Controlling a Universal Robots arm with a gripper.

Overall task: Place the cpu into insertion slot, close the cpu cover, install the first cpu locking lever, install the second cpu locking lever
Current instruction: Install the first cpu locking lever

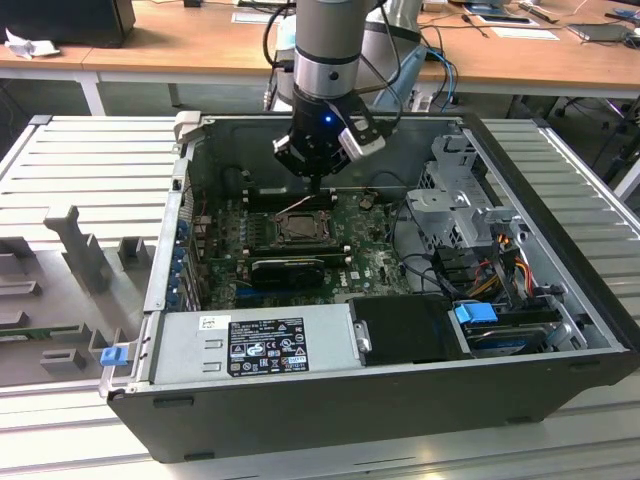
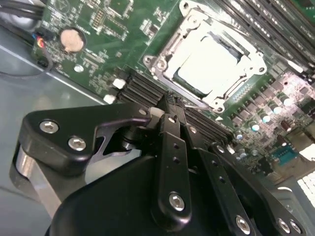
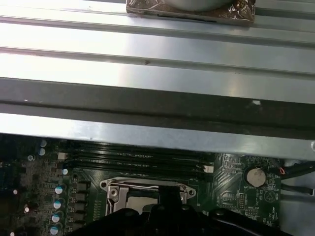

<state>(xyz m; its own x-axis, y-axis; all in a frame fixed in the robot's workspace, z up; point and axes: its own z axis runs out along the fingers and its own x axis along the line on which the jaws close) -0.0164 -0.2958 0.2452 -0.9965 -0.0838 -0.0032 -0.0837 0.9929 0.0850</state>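
Hanging over the open computer case (image 1: 400, 400) in the exterior view, the gripper (image 1: 318, 186) points down at the green board (image 1: 375, 260). Its tip is close to one edge of the slot (image 1: 300, 228), which sits near the middle of the board.

In the second wrist view the jaws are pressed together with nothing between them. Their tip sits just beside an edge of the slot. The chip (image 2: 209, 66) lies flat inside the slot, and the cover (image 2: 172, 42) lies shut over its edges. A round battery (image 2: 72, 39) sits well apart on the board.

In the first wrist view the long memory slots (image 3: 138, 160) run along one side of the slot.
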